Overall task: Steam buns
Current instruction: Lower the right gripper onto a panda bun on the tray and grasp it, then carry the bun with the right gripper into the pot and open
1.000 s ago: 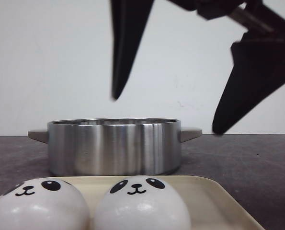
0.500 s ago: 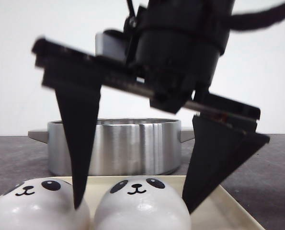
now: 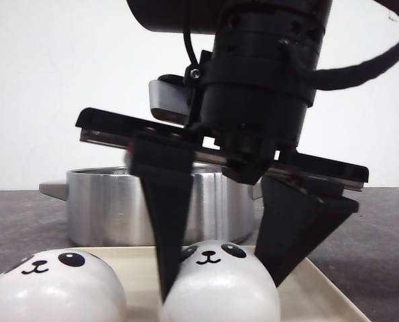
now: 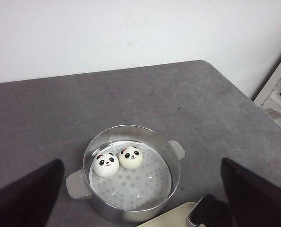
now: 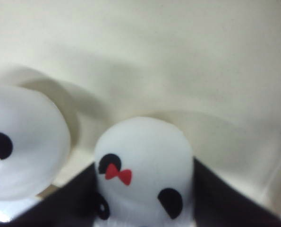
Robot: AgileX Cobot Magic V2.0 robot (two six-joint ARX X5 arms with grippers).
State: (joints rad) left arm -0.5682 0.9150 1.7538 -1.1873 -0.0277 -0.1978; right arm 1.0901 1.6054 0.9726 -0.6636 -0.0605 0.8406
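1. Grey surface (image 4: 46, 109) against a white wall; steel pot (image 4: 131, 175) at the middle, far of a cream tray (image 3: 320, 288).
2. Two panda buns in the pot (image 4: 117, 161), touching, left of centre.
3. Right end effector (image 3: 219, 282) clamped on the right bun (image 3: 219, 282) on the near tray, fingers (image 3: 165, 221) on both its sides.
4. Left bun on the tray (image 3: 51, 288) just beside it.
5. Left end effector (image 4: 140, 224) above the pot, fingers wide apart, holding nothing.

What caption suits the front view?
Right claw squeezes a panda bun on the tray, pot behind.
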